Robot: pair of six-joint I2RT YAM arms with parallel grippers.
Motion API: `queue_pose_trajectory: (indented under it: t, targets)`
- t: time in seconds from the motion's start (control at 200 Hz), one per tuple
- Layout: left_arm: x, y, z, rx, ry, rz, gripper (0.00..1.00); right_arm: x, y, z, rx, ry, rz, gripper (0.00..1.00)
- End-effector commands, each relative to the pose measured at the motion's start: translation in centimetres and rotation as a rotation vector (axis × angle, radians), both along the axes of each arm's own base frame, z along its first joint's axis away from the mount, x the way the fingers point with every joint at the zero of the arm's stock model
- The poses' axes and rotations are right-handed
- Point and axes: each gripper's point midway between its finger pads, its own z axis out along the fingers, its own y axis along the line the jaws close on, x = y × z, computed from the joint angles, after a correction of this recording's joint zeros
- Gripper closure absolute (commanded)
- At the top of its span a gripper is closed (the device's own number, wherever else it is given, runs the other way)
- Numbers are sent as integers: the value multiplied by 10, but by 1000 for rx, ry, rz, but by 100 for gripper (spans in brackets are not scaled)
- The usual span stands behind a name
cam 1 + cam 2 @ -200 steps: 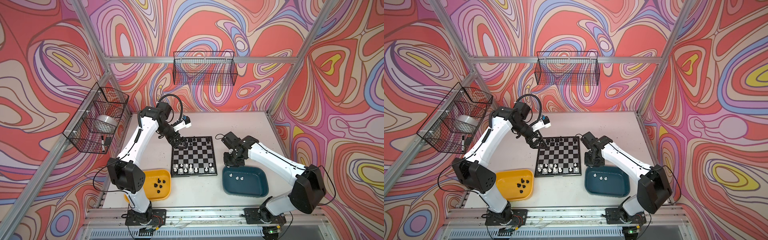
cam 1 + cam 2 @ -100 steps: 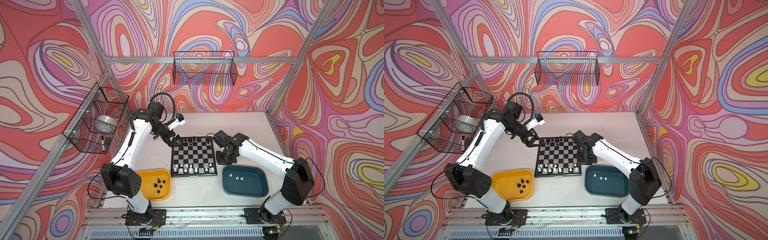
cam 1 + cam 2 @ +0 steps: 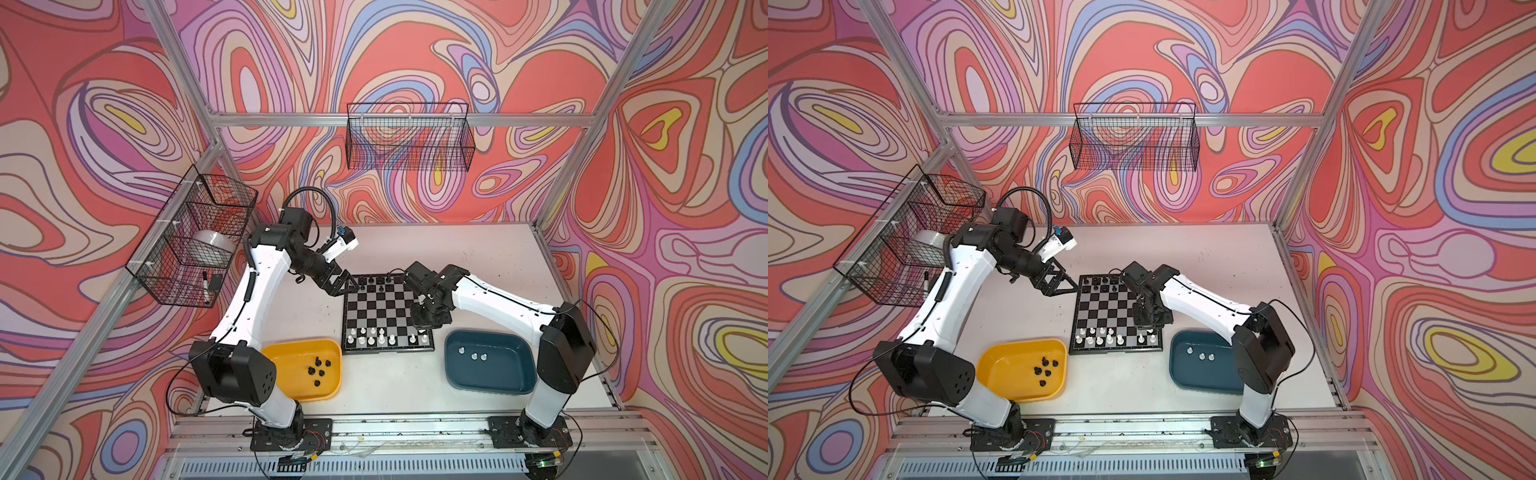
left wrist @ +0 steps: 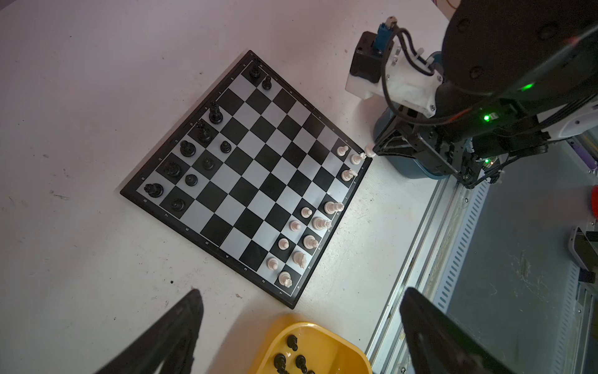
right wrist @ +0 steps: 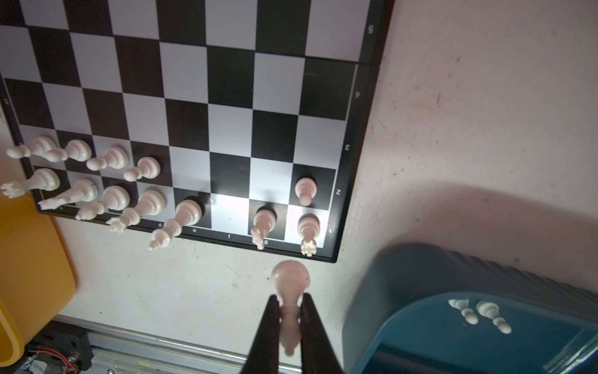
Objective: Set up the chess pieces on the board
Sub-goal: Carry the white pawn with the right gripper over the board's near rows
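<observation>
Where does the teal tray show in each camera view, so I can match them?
In a top view: teal tray at the table's lower right, beside the board.
In a top view: same spot, right of the board.
Left wrist: a sliver past the board's white-piece corner, mostly behind the right arm.
Right wrist: close up, beside that corner.
Shared landmark: the board's white-piece corner.

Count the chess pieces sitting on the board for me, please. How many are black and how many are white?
Black chess pieces on the board: 11
White chess pieces on the board: 12
Total: 23, leaving out the white piece that the right gripper holds off the board.
</observation>
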Motion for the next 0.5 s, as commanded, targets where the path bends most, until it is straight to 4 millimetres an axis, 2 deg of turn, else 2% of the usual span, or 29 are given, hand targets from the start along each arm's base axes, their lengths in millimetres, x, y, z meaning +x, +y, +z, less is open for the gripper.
queue_pose_trajectory:
  t: [0.0,0.31,0.491]
  targets:
    - [-7,2,12,-40,-19,1,4,-1,14,-4,8,9,31,89]
    - [-14,5,16,-55,-19,4,4,-2,35,-8,21,10,71,90]
    - [-16,5,15,-54,-20,2,5,-2,40,-12,21,12,83,90]
